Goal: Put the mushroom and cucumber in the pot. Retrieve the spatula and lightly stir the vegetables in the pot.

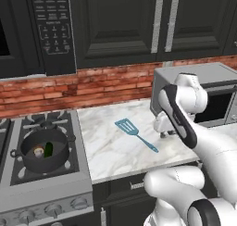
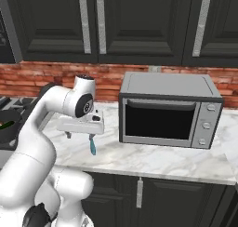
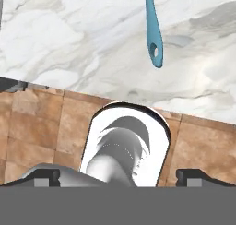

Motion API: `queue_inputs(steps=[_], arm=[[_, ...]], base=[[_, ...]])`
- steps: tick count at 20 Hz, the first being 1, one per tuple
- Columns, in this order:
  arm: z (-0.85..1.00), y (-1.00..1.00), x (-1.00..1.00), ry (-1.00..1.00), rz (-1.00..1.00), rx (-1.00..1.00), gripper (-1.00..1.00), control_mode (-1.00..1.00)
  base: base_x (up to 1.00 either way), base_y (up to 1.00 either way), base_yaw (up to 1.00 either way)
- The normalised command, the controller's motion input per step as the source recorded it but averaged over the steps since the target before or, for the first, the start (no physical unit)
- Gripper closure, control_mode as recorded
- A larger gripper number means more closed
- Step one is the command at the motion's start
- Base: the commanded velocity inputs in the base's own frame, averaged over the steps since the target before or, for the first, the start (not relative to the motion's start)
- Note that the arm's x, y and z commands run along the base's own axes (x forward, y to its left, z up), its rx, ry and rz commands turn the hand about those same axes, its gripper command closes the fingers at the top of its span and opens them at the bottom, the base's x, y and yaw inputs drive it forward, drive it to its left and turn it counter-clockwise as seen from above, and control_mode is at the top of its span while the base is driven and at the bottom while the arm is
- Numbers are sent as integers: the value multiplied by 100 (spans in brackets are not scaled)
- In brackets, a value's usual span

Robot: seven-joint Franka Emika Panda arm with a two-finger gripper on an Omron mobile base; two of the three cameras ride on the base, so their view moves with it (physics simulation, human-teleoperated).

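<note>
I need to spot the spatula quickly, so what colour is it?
Light blue: the spatula lies on the marbled counter, clearest in the left base view.

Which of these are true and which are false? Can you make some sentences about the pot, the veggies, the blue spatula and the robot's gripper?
1. The mushroom and the cucumber are inside the pot. True.
2. The pot sits on the marble counter. False: it sits on a stove burner.
3. The spatula lies flat on the counter. True.
4. The gripper is holding the spatula. False: it is open and holds nothing; the spatula lies on the counter.
5. The toaster oven door is wide open. False: it is closed.
</note>
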Motion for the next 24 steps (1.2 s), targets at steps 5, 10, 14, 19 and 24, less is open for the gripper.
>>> queue_inputs(steps=[5,10,14,19,24], arm=[[-29,30,65,13,0,-3,-100,-100],[-2,0,46,0,0,-13,-100,-100],[-49,0,45,0,0,-5,-100,-100],[-81,0,37,-2,0,0,-100,-100],[-50,0,42,-7,0,0,-100,-100]], base=[[0,0,0],[0,0,0],[0,0,0],[0,0,0],[0,0,0]])
